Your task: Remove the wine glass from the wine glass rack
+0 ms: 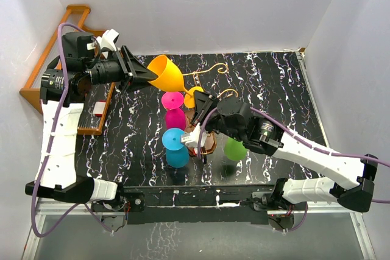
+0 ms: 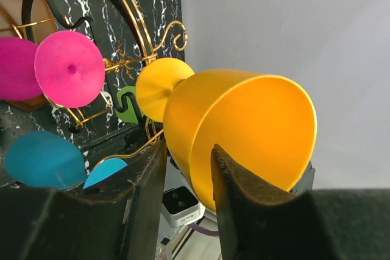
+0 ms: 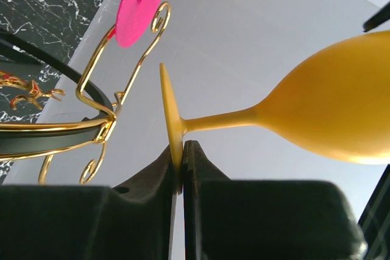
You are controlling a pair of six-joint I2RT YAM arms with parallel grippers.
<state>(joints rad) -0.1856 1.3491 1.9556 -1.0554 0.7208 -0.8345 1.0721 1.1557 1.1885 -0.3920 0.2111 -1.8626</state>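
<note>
White walls (image 1: 201,4) enclose a black marbled table (image 1: 274,89); wooden shelf (image 1: 42,71) at left.

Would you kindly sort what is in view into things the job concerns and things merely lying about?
Job:
- yellow wine glass, left hand at its bowl rim, right hand pinching its foot
- wine glass rack

Lying about:
- pink glass
- blue glass
- green glass
- stepped wooden shelf

I am working in what is looking like a lab test cell: plain white walls (image 1: 183,4) are closing in a small black marbled table (image 1: 274,89) on three sides. My two arms are sitting bolted to a rail (image 1: 195,199) at the near edge, with purple cables (image 1: 36,211) trailing off them and toy-bright plastic glasses (image 1: 175,148) serving as props.
</note>
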